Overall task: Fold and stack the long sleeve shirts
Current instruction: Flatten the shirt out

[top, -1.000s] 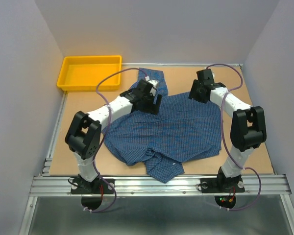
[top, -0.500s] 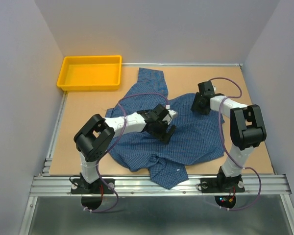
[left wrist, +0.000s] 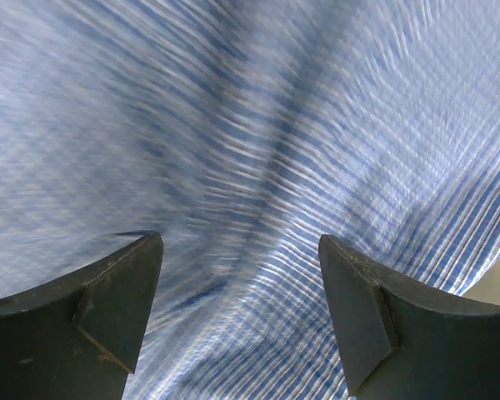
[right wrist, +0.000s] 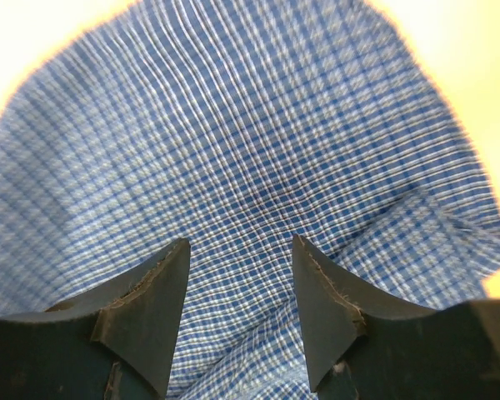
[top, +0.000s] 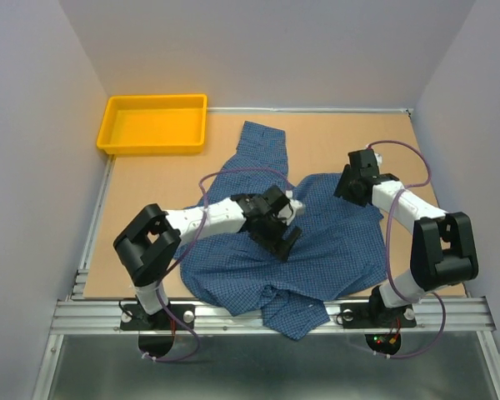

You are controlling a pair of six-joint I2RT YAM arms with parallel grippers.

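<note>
Brown bench point(top: 133, 179) carries the blue small-check soft-cloth button-up shirt point(top: 342, 250), spread out, its long axis running far to near. Left claw point(top: 283, 240), jaws apart and empty, hovers over the shirt's middle. Right claw point(top: 350, 187), jaws also apart, sits at the far right edge.

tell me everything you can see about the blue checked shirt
The shirt is soft blue cloth with a fine check. It lies spread out, rumpled and unfolded across the middle of the table. One part reaches toward the far edge, near the yellow tray; another reaches past the near edge. The left gripper is over its middle and the right gripper over its far right edge, both with jaws apart. Whether either touches the cloth cannot be told.
</note>
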